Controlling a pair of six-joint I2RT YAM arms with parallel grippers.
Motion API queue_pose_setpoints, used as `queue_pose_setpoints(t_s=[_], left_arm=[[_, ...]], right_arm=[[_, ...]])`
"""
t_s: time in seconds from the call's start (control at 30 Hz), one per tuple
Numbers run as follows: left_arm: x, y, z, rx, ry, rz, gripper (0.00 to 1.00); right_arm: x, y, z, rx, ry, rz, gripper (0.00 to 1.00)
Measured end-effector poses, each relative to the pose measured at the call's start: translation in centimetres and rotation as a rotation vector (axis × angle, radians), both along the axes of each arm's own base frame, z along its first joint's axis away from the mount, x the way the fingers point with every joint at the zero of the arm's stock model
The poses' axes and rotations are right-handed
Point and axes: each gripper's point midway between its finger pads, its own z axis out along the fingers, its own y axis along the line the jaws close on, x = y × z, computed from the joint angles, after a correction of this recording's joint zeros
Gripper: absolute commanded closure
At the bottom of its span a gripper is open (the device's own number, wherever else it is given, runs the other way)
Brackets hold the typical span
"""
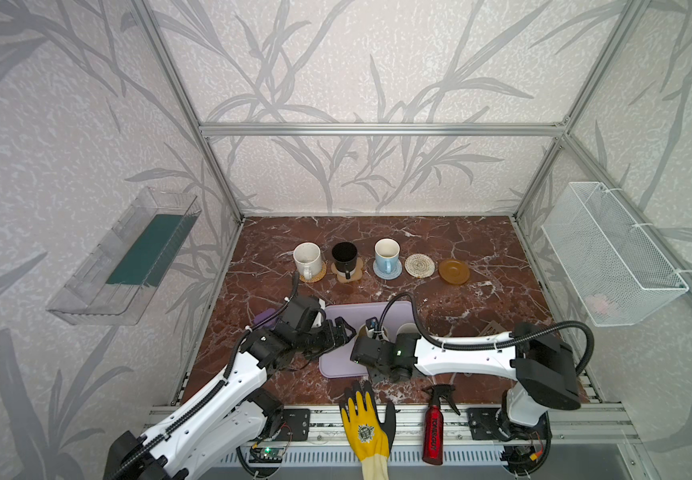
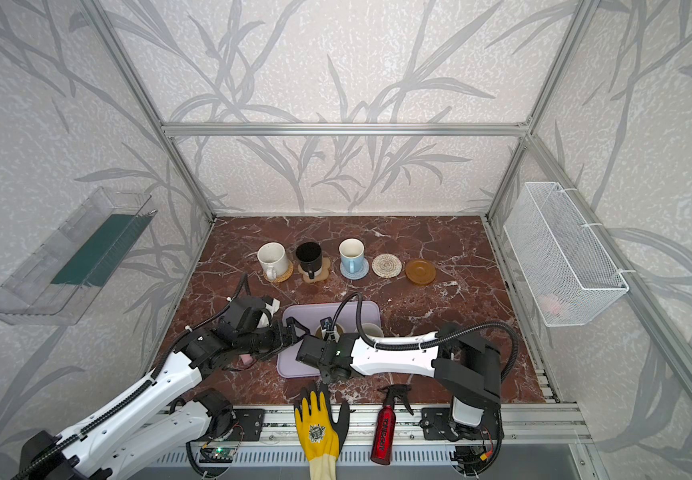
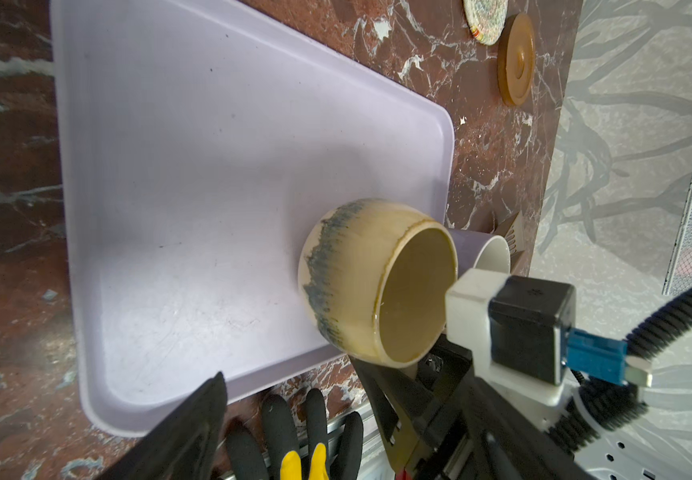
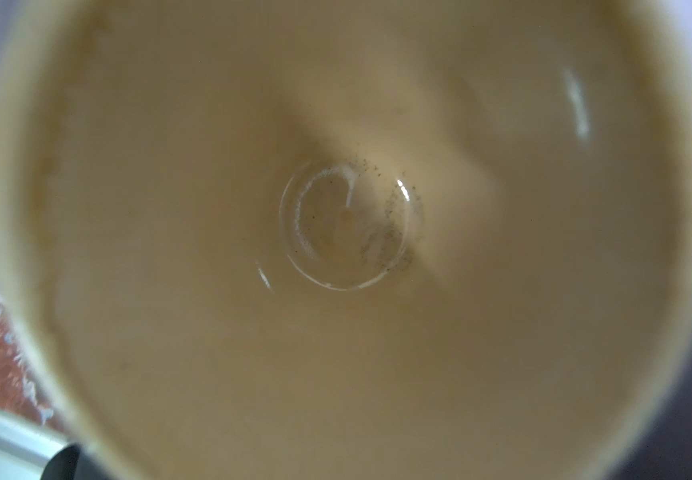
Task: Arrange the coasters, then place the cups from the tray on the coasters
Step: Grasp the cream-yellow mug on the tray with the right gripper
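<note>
In both top views five coasters lie in a back row. A white speckled cup (image 1: 308, 258) stands on the orange one, a black cup (image 1: 344, 257) on the paw one, a light blue cup (image 1: 386, 253) on the grey-blue one. The cream spiral coaster (image 1: 419, 265) and amber disc coaster (image 1: 453, 271) are bare. On the lavender tray (image 1: 356, 312) stand a beige-yellow cup (image 3: 352, 282) and a lavender-grey cup (image 3: 489, 253). My right gripper (image 1: 367, 338) hangs over the beige cup (image 4: 344, 232), its fingers mostly hidden. My left gripper (image 3: 327, 399) is open at the tray's left edge.
A yellow-and-black glove (image 1: 367, 428) and a red spray bottle (image 1: 434, 432) lie at the front rail. A purple object (image 1: 265, 318) sits under the left arm, a beige brush (image 1: 491, 328) right of the tray. A wire basket (image 1: 610, 257) and a clear shelf (image 1: 128, 257) hang on the side walls.
</note>
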Motion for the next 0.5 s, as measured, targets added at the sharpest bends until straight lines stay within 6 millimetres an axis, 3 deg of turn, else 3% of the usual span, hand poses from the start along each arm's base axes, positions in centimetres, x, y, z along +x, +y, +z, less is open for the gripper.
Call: queue_pose_setpoints(t_s=[0.33,0.5], left_arm=[[-0.54,0.08,-0.09,-0.001,0.018,-0.009,0.09],[-0.62,0.12,-0.13,0.002,0.017,-0.014,0.09]], right_arm=[[0.33,0.10,-0.26,-0.027,-0.013,-0.025,0.70],[0.32,0.15,-0.19,-0.028,-0.013,-0.020,0.87]])
